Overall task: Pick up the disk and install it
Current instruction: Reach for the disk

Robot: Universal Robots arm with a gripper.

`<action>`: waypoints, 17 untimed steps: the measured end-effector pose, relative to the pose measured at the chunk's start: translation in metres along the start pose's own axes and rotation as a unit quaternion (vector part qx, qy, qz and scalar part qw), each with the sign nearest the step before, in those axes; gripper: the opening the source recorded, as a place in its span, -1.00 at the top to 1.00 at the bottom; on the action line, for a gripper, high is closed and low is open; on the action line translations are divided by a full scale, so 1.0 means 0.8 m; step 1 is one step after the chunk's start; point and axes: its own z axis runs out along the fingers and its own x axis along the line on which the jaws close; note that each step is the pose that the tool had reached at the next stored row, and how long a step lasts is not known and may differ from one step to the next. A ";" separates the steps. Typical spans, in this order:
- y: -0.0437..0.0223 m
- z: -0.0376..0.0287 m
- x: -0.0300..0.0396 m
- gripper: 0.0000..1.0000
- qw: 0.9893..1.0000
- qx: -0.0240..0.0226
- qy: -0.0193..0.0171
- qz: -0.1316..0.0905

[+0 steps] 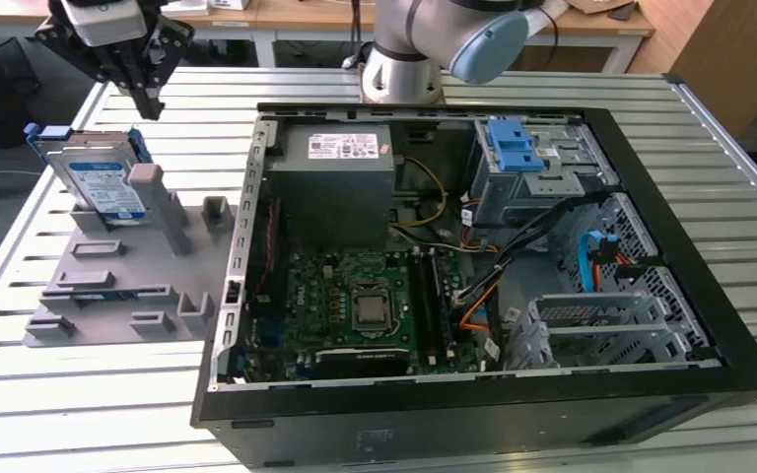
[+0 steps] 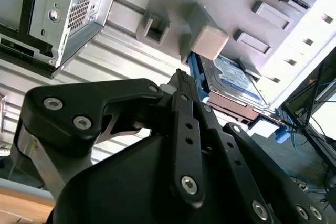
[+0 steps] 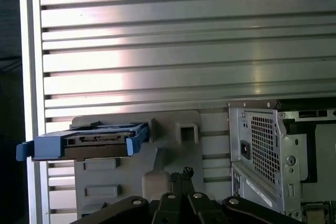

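The claw (image 1: 150,103) hangs in the air with its fingers drawn together, or very nearly so, and nothing between them; both wrist views show the tips (image 3: 181,174) meeting at one point (image 2: 182,77). It touches nothing.

The disk (image 1: 100,177) lies just below it and off to the exterior view's left, so the tips are not over it. In the first wrist view the disk (image 3: 84,142) shows edge-on, well off to one side of the tips. It stands upright on one edge in a grey holder (image 1: 115,286), at the holder's far end, near the table's (image 1: 90,414) far corner on the exterior view's left. Its thin upper edge, framed in blue plastic, runs along the table's slats. Its labelled face (image 2: 231,80) looks towards the near edge of the table.

The open computer case (image 1: 484,246) sits just beside the holder, towards the exterior view's right. The disk is not yet picked up.
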 end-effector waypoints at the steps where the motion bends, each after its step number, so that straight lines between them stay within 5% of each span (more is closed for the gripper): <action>1: -0.0002 0.0001 0.0028 0.79 1.000 0.000 0.000 0.000; 17: 0.0050 0.0029 0.0375 0.79 1.000 0.000 0.000 0.000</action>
